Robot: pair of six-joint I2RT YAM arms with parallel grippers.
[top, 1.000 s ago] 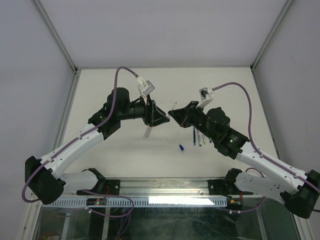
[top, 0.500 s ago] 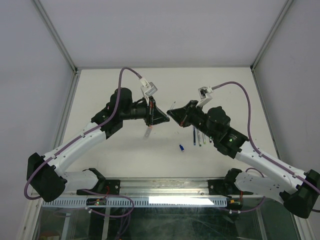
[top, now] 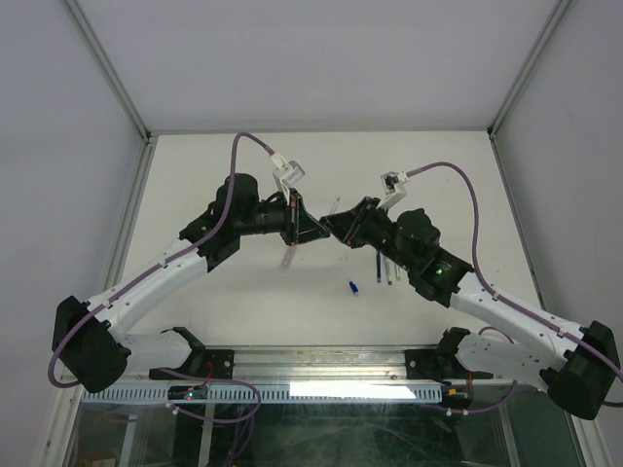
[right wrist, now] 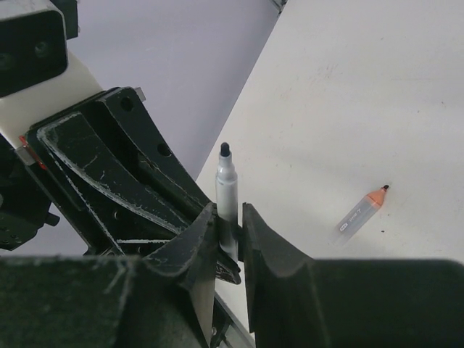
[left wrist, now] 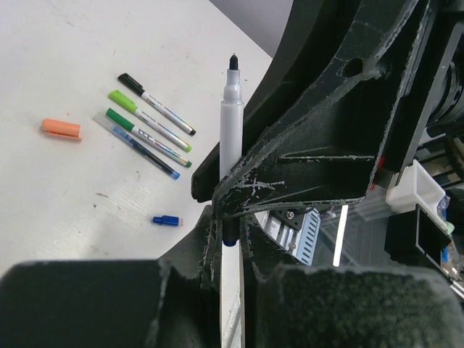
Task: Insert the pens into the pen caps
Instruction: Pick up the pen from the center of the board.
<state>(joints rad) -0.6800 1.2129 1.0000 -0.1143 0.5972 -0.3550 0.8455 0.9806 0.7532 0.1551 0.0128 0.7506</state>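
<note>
Pen [left wrist: 230, 123] with a white barrel and a black tip stands upright above the table [top: 243, 175], near the middle of it, where the two arms meet nose to nose. The left gripper [left wrist: 230, 226] is clamped on the lower part of the barrel, its fingers pressed tight against either side, and the tip points up past the black body of the other arm. The right gripper [right wrist: 230, 219] straddles the same pen [right wrist: 226, 190] from the opposite side. Its jaws stand slightly apart, a little wider than the barrel, with a dark gap on one side, so they bracket the pen rather than squeeze it. In the top view the left gripper [top: 310, 232] and right gripper [top: 339, 228] almost touch. An orange-tipped pen [right wrist: 360, 212] with a grey barrel lies uncapped on the table just below them, toward the left arm [top: 288, 256]. A row of four pens [left wrist: 148, 130] lies side by side under the right arm's forearm [top: 384, 265], with black, light green, dark green and blue ends. An orange cap [left wrist: 61, 128] lies on its side near that row, apart from it. A small blue cap [left wrist: 167, 220] lies alone closer to the arm bases [top: 354, 288], between the orange-tipped pen and the row.
</note>
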